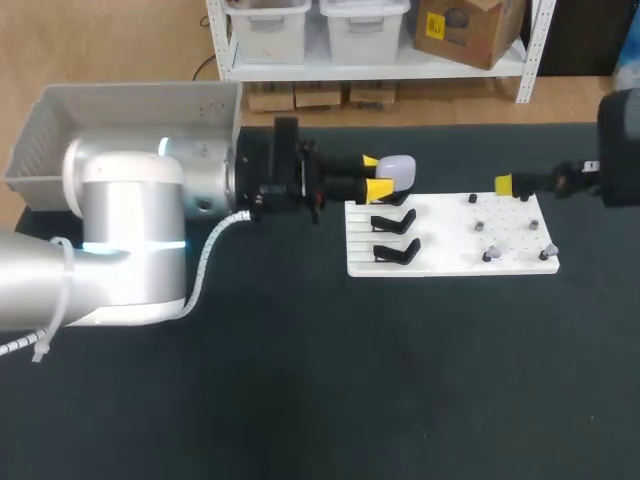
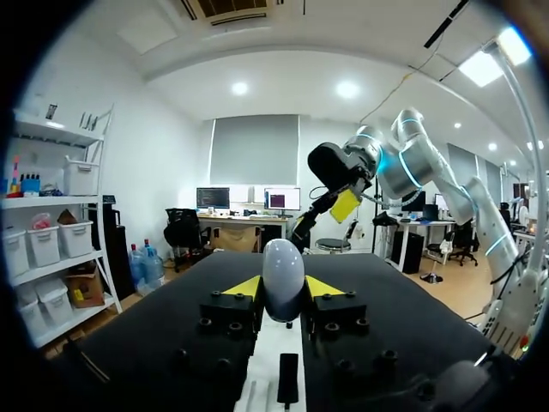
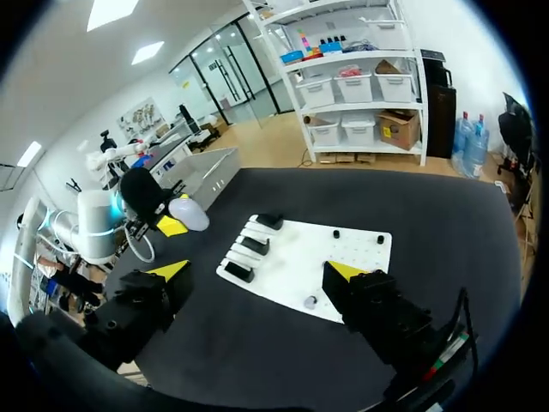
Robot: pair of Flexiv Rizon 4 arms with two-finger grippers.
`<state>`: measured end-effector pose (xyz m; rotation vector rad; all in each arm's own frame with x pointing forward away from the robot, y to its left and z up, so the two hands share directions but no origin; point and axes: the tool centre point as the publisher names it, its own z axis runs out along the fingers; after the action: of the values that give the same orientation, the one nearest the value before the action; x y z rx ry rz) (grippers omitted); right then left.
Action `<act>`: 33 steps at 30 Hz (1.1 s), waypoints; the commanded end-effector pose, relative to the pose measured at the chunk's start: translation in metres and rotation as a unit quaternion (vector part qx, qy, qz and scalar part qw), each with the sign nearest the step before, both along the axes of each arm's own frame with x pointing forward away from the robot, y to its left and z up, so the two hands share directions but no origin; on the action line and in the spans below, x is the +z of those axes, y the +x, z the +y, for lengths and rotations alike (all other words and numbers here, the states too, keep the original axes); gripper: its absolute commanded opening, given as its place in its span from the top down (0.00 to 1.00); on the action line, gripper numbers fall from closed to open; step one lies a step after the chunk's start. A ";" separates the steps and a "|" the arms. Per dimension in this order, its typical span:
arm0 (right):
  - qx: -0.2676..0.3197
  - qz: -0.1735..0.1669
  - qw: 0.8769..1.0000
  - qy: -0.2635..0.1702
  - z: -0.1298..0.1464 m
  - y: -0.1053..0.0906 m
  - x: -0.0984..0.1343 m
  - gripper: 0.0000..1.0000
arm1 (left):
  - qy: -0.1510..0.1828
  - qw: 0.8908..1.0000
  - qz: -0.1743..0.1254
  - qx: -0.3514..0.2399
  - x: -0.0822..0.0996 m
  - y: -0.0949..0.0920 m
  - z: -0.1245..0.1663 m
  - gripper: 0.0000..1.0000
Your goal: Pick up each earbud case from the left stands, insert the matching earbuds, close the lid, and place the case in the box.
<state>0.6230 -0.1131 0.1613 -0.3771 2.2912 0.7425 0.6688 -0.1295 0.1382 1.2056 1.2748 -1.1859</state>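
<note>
Shows the left gripper [image 2: 283,290] closed on the case [image 2: 283,276], a pale egg-shaped shell pinched from both sides between the yellow tips and held out level over the table. Shows the lid closed. Places the case well above the rearmost of the stands [image 1: 397,221], at the left end of the white board [image 1: 450,245], with the two nearer stands bare. Reads as the pick-up step, with the case gripped but well clear of its stand. Calls next for carrying the case toward the earbuds [image 1: 489,256], small grey pieces seated on pegs at the board's right end, and for opening the lid to take a matching pair; probably needs help from the other side, given one gripper already full. Finds the right gripper [image 3: 258,270] farther off, tips over the board's right rear part, fingers spread wide and holding nothing, well apart from the case. Leaves the box [image 1: 130,115], a grey bin at the table's far left corner beside the left arm, as the last stop.
</note>
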 end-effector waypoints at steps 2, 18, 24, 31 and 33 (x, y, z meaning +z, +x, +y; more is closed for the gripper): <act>-0.003 0.004 1.000 -0.015 0.023 -0.016 0.009 0.00 | -0.002 1.000 -0.001 0.007 -0.001 -0.002 -0.004 1.00; 0.033 0.057 0.997 -0.046 0.072 -0.016 -0.002 0.00 | -0.013 1.000 0.001 -0.012 -0.002 -0.003 -0.009 1.00; 0.024 0.049 0.997 -0.060 0.075 -0.012 -0.002 0.00 | -0.010 1.000 0.005 -0.023 -0.004 -0.003 -0.010 1.00; 0.011 0.052 0.997 -0.063 0.076 -0.005 -0.006 0.00 | -0.005 1.000 0.001 -0.025 -0.004 -0.003 -0.010 1.00; 0.008 0.055 0.996 -0.064 0.078 -0.001 -0.008 0.00 | -0.005 1.000 0.001 -0.025 -0.004 -0.003 -0.010 1.00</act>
<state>0.6191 -0.0406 0.1549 -0.4558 2.4330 0.7294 0.6646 -0.1390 0.1347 1.2324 1.2467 -1.2268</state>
